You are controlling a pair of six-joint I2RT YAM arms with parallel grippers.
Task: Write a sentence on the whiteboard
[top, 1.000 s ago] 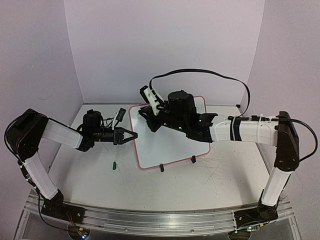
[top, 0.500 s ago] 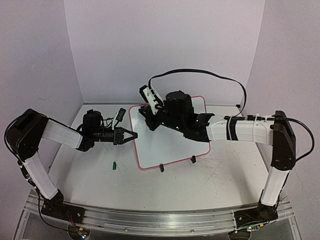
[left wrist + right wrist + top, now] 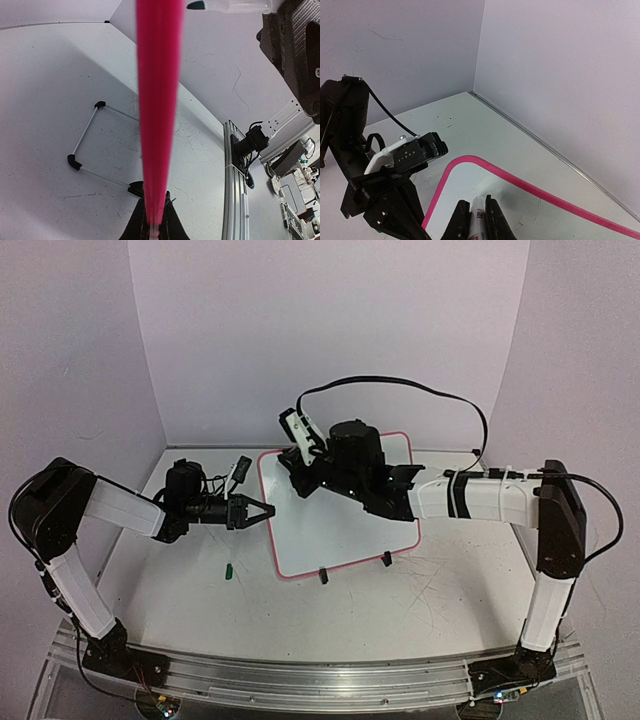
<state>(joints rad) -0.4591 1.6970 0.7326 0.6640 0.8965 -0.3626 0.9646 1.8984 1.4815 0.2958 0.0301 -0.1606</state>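
Pinching the marker [image 3: 478, 220], right gripper [image 3: 476, 202] nudged slightly farther across the whiteboard [image 3: 335, 535], left gripper [image 3: 267, 510] still clamping its edge

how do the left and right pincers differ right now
The left pincer grips the whiteboard by its left edge; the right pincer grips a marker. The left pincer comes in from the side of the board; the right pincer sits over its far left corner. Both are shut.

place: robot lab bench, probably | evidence: white enclosure walls [image 3: 330, 330], aluminium rail [image 3: 300, 672], blurry cabled gear [image 3: 295, 160] beyond
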